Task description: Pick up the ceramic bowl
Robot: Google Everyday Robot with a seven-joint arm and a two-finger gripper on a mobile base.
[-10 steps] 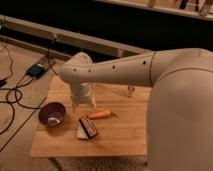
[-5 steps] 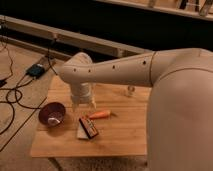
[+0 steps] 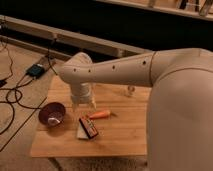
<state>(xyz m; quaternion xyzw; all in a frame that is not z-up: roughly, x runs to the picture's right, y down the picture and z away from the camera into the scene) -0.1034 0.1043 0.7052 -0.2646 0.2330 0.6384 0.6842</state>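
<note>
The ceramic bowl is round, dark maroon and glossy with a paler shiny inside. It sits at the left edge of the wooden table. My gripper hangs from the beige arm above the table, just right of the bowl and left of the orange carrot. It is well above the tabletop and holds nothing that I can see.
A dark snack packet lies in front of the carrot. A small clear glass cup stands at the back of the table. Black cables and a small box lie on the floor to the left.
</note>
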